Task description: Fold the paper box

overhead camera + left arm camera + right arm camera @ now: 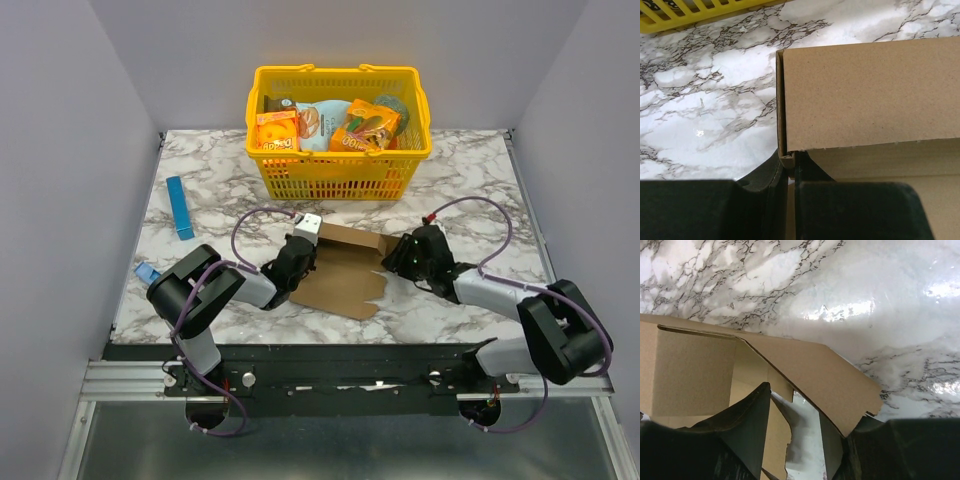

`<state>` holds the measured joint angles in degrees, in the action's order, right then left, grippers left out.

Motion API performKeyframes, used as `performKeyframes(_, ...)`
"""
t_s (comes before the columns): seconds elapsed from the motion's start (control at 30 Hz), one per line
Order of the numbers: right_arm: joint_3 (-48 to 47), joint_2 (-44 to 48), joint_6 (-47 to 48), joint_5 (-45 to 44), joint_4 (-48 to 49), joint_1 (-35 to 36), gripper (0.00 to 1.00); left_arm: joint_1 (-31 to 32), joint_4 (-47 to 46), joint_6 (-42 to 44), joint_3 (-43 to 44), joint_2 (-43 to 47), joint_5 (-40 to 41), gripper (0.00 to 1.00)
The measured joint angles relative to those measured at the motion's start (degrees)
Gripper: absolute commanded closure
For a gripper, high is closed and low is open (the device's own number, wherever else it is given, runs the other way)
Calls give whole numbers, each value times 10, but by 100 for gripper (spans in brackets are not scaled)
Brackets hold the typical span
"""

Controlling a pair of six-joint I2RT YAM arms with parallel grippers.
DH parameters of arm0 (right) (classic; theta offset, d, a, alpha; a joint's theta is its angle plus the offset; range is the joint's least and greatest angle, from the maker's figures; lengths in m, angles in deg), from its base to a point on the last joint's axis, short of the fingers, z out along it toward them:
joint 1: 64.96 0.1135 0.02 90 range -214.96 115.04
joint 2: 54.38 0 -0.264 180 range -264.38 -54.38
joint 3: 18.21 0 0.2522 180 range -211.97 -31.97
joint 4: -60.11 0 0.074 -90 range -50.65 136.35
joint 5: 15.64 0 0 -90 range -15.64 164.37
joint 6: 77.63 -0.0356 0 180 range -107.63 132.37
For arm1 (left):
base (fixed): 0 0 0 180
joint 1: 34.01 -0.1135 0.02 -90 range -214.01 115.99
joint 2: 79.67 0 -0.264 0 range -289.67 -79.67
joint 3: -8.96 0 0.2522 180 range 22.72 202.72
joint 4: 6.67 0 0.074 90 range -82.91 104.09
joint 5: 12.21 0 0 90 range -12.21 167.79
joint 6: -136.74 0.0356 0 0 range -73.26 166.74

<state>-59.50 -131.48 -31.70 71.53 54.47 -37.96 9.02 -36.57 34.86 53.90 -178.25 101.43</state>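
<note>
The paper box [345, 275] is plain brown cardboard, partly raised, lying mid-table between both arms. My left gripper [298, 262] is at its left end. In the left wrist view the gripper [789, 163] is shut on the box's folded left wall edge [782, 100], with the brown panel [870, 95] stretching right. My right gripper [393, 258] is at the box's right end. In the right wrist view its jaws [795, 405] stand apart with marble showing between them. An angled flap [830, 380] lies across the right finger, and the left finger [750, 430] rests against an inner panel.
A yellow basket [340, 170] with orange snack boxes [277, 130] stands behind the box, and its rim shows in the left wrist view [690, 12]. A slim blue box [180, 207] lies at the far left, with a small blue item [147, 272] near the left arm.
</note>
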Motion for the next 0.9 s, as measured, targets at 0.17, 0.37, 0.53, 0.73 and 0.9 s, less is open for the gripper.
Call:
performKeyframes(0.17, -13, -39, 2, 4, 23, 0, 54, 2, 1, 0, 0, 0, 10, 93)
performKeyframes(0.37, -13, -49, 12, 11, 52, 0, 57, 3, 2, 0, 0, 0, 17, 93)
performKeyframes(0.53, -16, -63, 29, 24, 78, 0, 58, 5, 2, 0, 0, 0, 23, 95)
performKeyframes(0.73, -34, -86, 44, 28, 82, 0, 72, 6, 5, 0, 0, 0, 30, 95)
performKeyframes(0.9, -34, -86, 62, 27, 95, 1, 85, 7, 5, 0, 3, 0, 38, 95)
